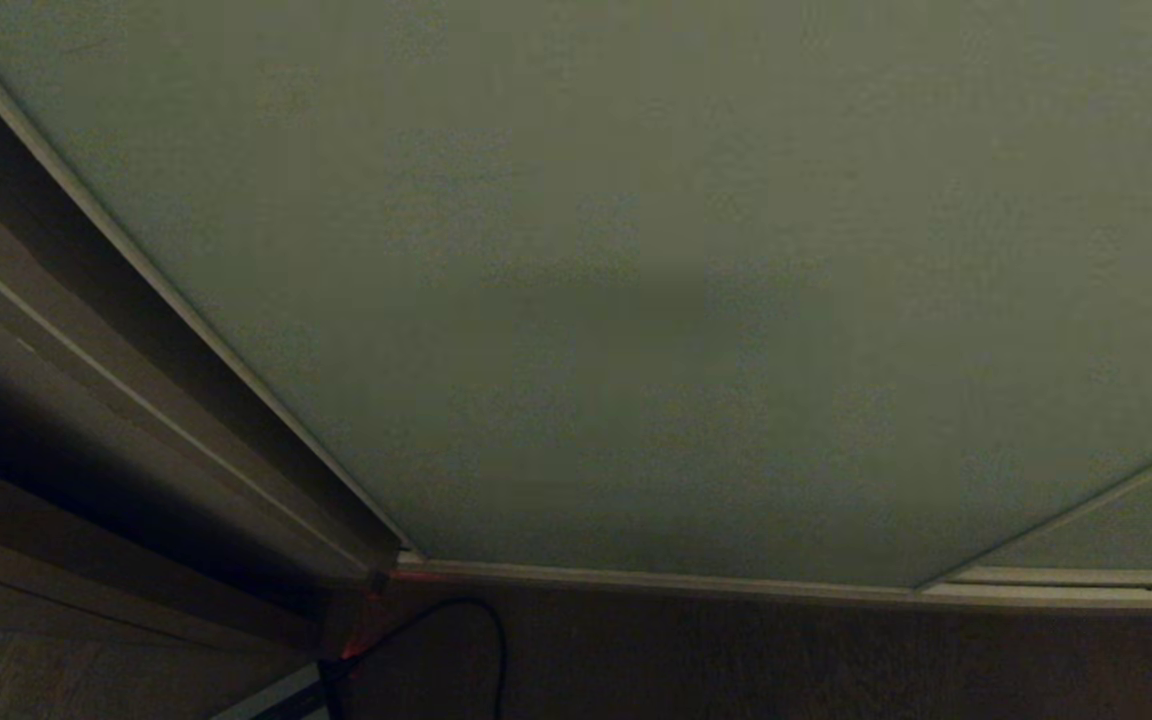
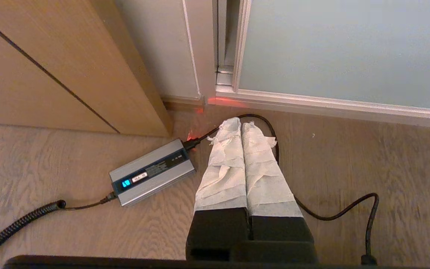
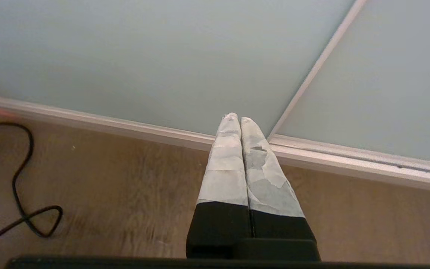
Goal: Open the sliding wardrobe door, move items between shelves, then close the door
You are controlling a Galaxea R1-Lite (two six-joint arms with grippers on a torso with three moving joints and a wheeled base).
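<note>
The sliding wardrobe door (image 1: 636, 250) is a big pale grey-green panel that fills the head view and stands slightly open at the left frame post (image 1: 166, 380). It also shows in the left wrist view (image 2: 349, 48) and the right wrist view (image 3: 144, 56). My left gripper (image 2: 241, 125) hangs low over the wood floor with its tape-wrapped fingers pressed together, holding nothing. My right gripper (image 3: 236, 118) is likewise shut and empty, pointing at the floor rail (image 3: 349, 160) near the seam between two panels. The items and the shelves are hidden behind the door.
A silver-grey power brick (image 2: 151, 172) with a blue light lies on the floor by the left gripper. Its black cable (image 2: 334, 213) loops across the floor and shows again as a cable (image 3: 21, 186). A wooden panel (image 2: 58, 63) stands at the left.
</note>
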